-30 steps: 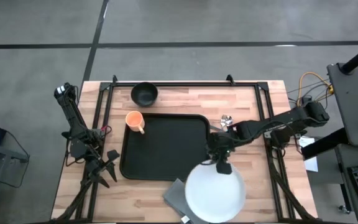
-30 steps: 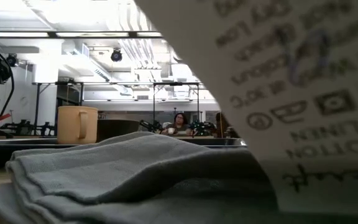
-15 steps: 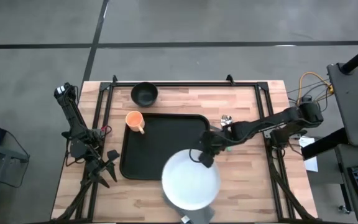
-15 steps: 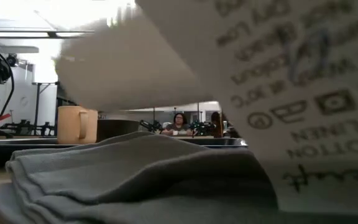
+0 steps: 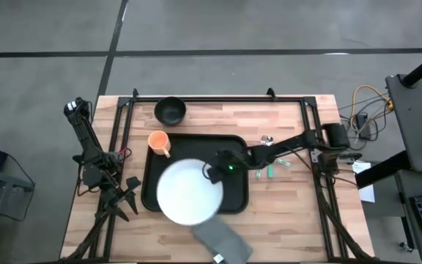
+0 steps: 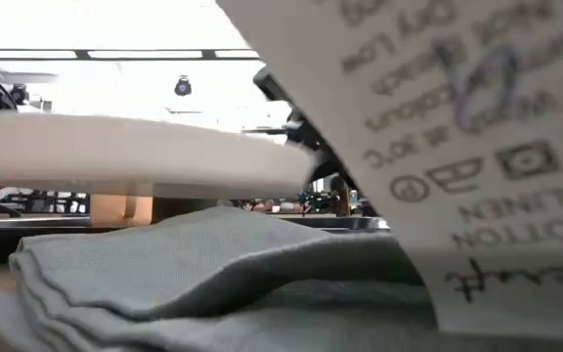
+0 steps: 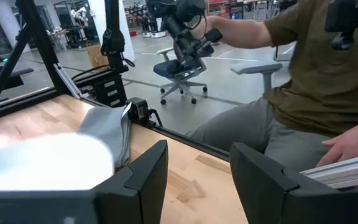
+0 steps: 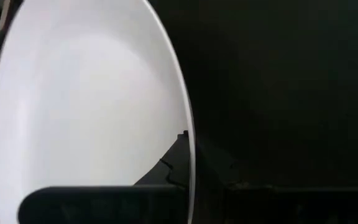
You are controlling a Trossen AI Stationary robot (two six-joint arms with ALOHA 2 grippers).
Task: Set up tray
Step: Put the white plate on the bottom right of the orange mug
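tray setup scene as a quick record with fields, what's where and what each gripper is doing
tray: black, at the table's middle
plate: white, gripped at its rim, held over the tray's near part
right gripper: shut on the plate's rim, arm reaching across the tray
left gripper: open, empty, parked at the table's left edge
mug: orange, at the tray's far-left corner
bowl: dark, on the table behind the tray
napkin: grey, folded, at the table's near edge
cutlery: on the table, right of the tray
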